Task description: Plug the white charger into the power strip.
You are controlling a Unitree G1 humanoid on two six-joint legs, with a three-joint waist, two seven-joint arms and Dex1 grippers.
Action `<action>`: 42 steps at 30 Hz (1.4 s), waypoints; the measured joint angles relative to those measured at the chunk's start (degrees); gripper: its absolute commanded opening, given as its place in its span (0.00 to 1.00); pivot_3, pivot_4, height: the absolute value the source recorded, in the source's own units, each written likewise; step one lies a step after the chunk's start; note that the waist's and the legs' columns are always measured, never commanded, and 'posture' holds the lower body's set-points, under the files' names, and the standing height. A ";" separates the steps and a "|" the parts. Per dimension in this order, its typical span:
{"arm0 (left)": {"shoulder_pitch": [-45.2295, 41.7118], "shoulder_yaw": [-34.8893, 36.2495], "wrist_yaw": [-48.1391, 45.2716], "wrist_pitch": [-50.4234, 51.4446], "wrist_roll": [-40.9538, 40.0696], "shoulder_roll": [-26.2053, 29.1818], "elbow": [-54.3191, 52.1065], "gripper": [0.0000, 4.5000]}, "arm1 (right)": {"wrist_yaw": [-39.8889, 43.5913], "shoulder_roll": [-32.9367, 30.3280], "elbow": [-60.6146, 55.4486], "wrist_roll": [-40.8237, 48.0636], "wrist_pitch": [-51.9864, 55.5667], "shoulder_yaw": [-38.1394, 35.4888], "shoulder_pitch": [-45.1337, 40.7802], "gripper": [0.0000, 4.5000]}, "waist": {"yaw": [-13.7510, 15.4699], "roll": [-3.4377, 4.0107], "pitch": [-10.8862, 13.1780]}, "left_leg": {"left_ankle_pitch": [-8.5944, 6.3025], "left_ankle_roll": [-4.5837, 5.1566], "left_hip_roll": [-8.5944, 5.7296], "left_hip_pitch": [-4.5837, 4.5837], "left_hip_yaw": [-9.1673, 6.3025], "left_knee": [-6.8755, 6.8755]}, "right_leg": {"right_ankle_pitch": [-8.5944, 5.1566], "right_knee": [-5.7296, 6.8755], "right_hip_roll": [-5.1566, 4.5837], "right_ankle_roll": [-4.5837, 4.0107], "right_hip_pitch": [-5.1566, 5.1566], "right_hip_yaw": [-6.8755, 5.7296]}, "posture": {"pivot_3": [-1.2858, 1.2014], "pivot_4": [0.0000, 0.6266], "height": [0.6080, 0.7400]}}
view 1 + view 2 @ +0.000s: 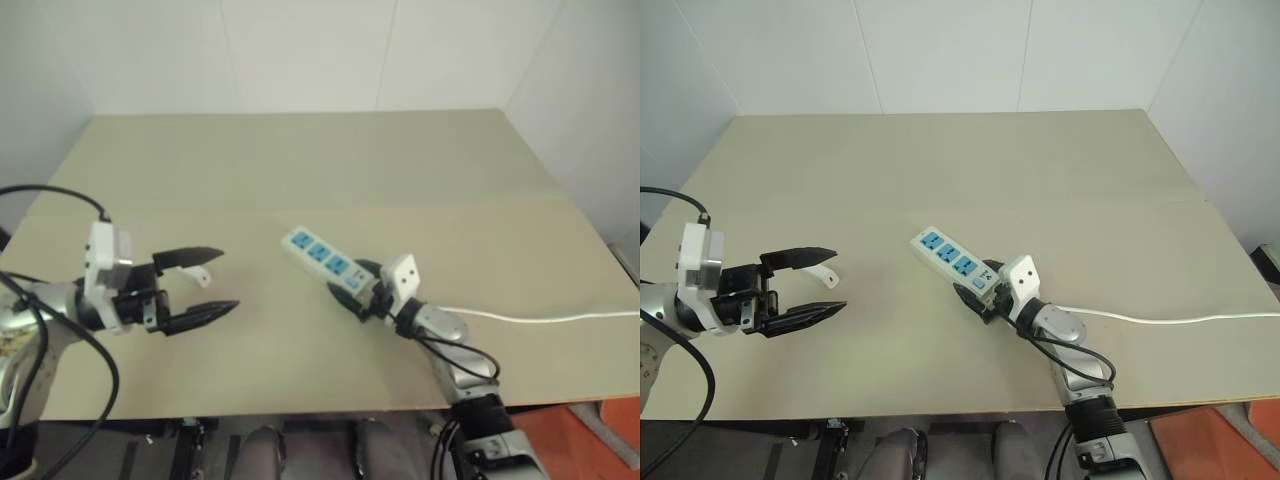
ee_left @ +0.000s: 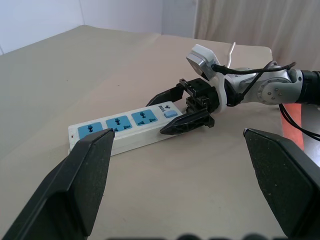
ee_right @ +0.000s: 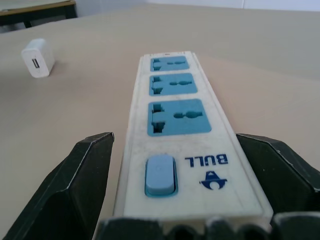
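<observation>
- Across the whole frame I have the broad beige table top point(image 1: 300, 160). Everything the job needs lies on its near half.
- Near the middle lies the long white power strip with three blue socket faces point(image 1: 322, 257). It runs diagonally, its switch end nearest me, and its thin white cord point(image 1: 540, 320) trails off to the right.
- My right gripper point(image 1: 352, 285) has its black fingers spread either side of the switch end. They straddle the strip without clamping it, and slim gaps show on both sides in the right wrist view.
- My left gripper point(image 1: 228, 280) hovers over the left of the table, spread wide and carrying nothing.
- The small white rounded charger block point(image 1: 203, 274) lies on the table just beside the left gripper's far fingertip, well left of the strip.
- I judge the step to be bracing the strip. Next I would close the right fingers on it, then lower the left to pick the charger.
- The right wrist view shows the charger's slotted face point(image 3: 37, 57), and the left wrist view shows the right fingers flanking the switch point(image 2: 171, 113). The head views resolve only the latter.
</observation>
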 measured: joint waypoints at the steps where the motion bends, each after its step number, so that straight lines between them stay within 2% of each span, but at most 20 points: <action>1: 0.00 0.00 0.04 -0.01 0.00 0.00 0.00 1.00 | 0.05 -0.03 0.18 -0.03 0.00 0.12 0.08 0.99 | -0.02 0.00 0.00 | 0.00 0.00 0.00 0.00 0.00 0.00 | 0.00 0.00 0.00 0.00 0.00 0.00 | 0.52 0.24 1.00; 11: 0.00 0.00 0.09 -0.12 0.07 0.00 0.00 1.00 | 0.47 -0.22 0.65 -0.02 -0.01 0.41 0.19 0.99 | -0.01 -0.01 -0.01 | 0.00 0.00 0.00 0.01 0.00 0.00 | 0.00 0.00 0.00 0.00 0.01 0.00 | 0.52 0.24 1.00; 16: 0.00 0.00 0.03 -0.24 0.14 0.00 0.03 1.00 | 1.45 -0.21 2.24 0.01 -0.94 0.39 -0.32 0.76 | -0.02 -0.11 -0.07 | 0.00 0.00 0.01 0.14 0.00 0.00 | 0.00 0.01 0.01 0.00 0.11 0.00 | 0.52 0.24 1.00; 27: 0.00 0.13 -0.60 -0.31 0.20 0.05 0.17 1.00 | 4.74 -0.14 6.49 0.14 -3.49 0.29 -2.12 0.76 | -0.18 -0.36 -0.22 | 0.00 0.00 0.05 0.74 0.00 -0.04 | -0.01 -0.09 0.06 0.00 0.70 0.00 | 0.52 0.24 1.00; 31: -0.11 0.22 -1.26 -0.40 0.31 0.50 0.48 1.00 | 9.02 -1.15 9.31 0.99 -4.26 0.18 -4.24 0.76 | -0.29 -0.34 -0.21 | 0.00 0.00 0.09 0.85 0.01 -0.05 | -0.01 -0.10 0.11 0.00 0.80 0.01 | 0.52 0.24 1.00; 42: -1.96 1.28 -5.98 -2.98 3.84 5.87 6.52 1.00 | 29.10 -7.05 11.59 4.49 -5.66 1.51 -8.50 0.76 | -0.27 -0.32 -0.10 | -0.01 0.01 0.10 0.68 0.01 -0.16 | -0.01 -0.27 0.12 0.00 0.65 0.00 | 0.52 0.24 1.00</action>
